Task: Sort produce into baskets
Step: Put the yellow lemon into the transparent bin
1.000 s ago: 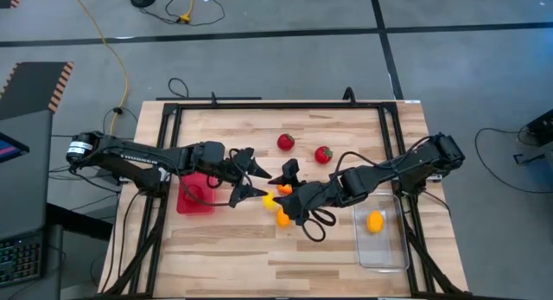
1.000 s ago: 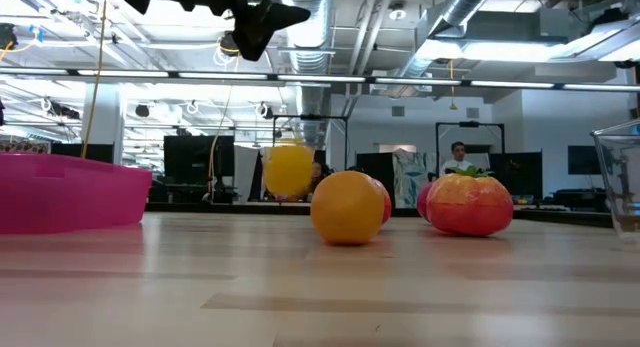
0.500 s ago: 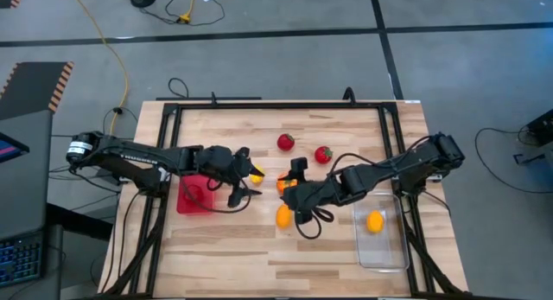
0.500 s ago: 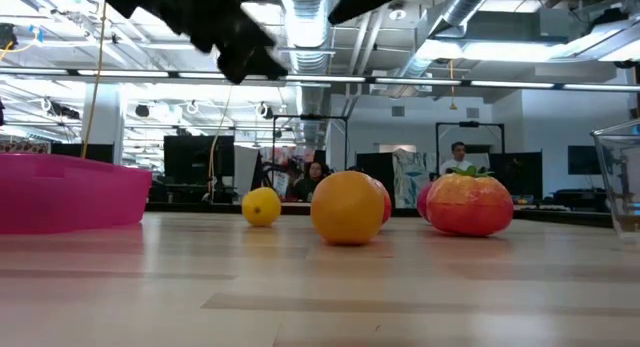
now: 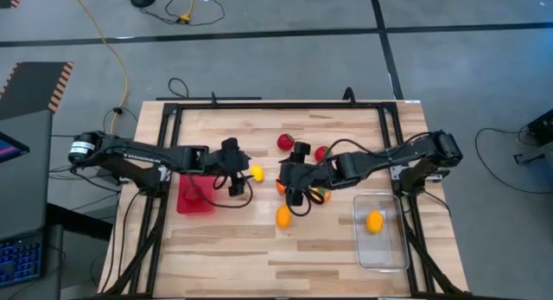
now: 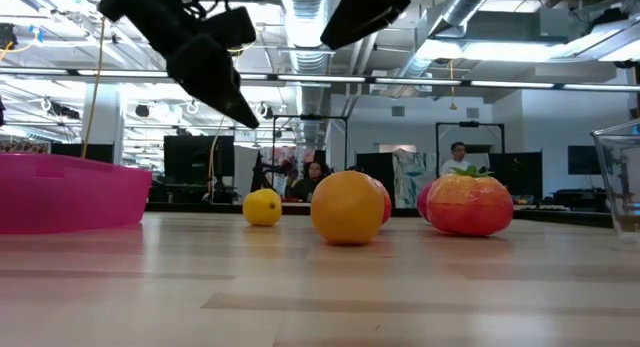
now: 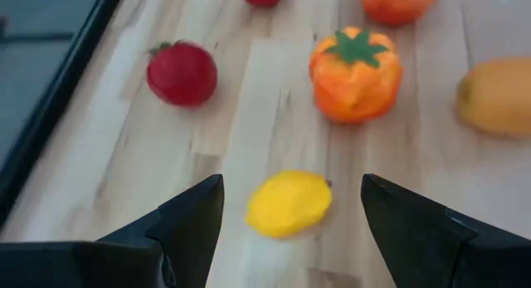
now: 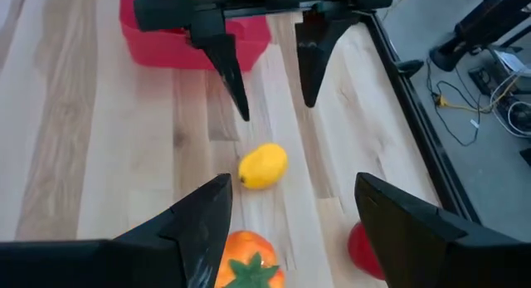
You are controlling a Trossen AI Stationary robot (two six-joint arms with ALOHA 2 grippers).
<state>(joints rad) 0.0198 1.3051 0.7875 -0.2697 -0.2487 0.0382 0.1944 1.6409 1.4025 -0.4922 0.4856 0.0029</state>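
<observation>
On the wooden table (image 5: 346, 127), the right arm hides a red piece; both grippers' jaws are released, empty.

A robotics lab in an open-plan industrial office is showing here: exposed ducts and pipes (image 6: 470, 7) are running across the ceiling above rows of dark monitors (image 6: 190, 152). Two people (image 6: 458, 157) are sitting at far desks, while the wooden table (image 5: 346, 248) is standing on grey concrete beside a trailing yellow cable (image 5: 117, 49)

Yellow lemon (image 5: 257, 173) out of left pincer (image 5: 238, 181), now on table.
</observation>
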